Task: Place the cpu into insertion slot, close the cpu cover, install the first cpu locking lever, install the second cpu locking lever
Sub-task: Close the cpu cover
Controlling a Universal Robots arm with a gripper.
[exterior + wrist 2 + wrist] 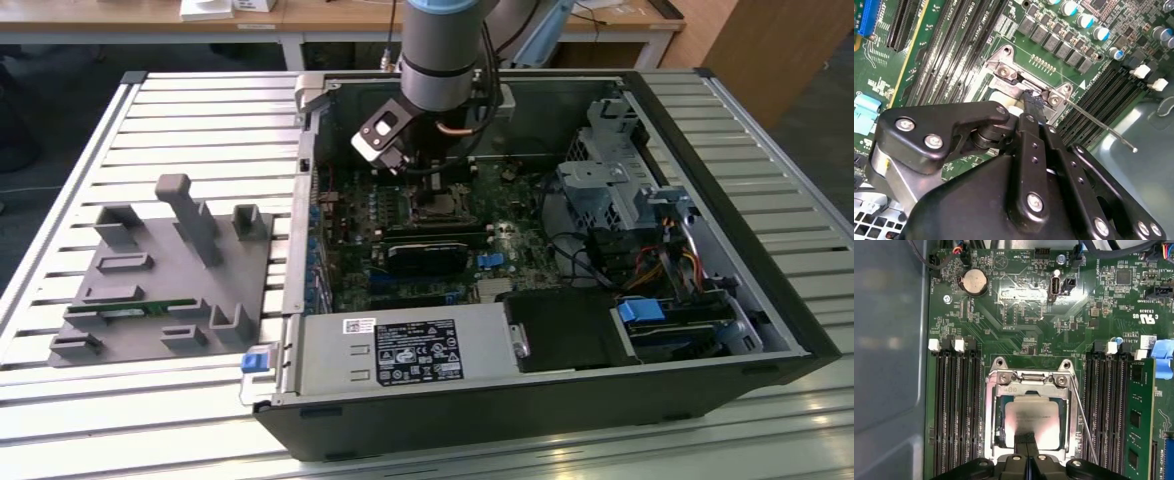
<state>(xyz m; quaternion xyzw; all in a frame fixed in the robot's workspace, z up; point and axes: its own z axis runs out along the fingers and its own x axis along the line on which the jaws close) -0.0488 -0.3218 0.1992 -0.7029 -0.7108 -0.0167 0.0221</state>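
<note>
The cpu (1031, 421) lies in the insertion slot (1000, 415), its dull metal top showing through the window of the cpu cover (1030, 388). The silvery cover lies down over the chip. My gripper (1026, 438) is shut, with nothing between its fingers, and its black tips rest at the cover's edge (1032, 102). One thin locking lever (1085, 425) runs along one side of the socket. In the second wrist view this lever (1094, 122) sticks out free, away from the socket. In the exterior view my gripper (430, 182) hangs over the socket (437, 207) inside the open computer case.
Black memory slots (956, 410) flank the socket on both sides. A labelled power-supply box (400, 350) sits at the case's front, and drive cages with cables (627, 195) are on the exterior view's right. A grey fixture (160, 270) stands on the slatted table on the left.
</note>
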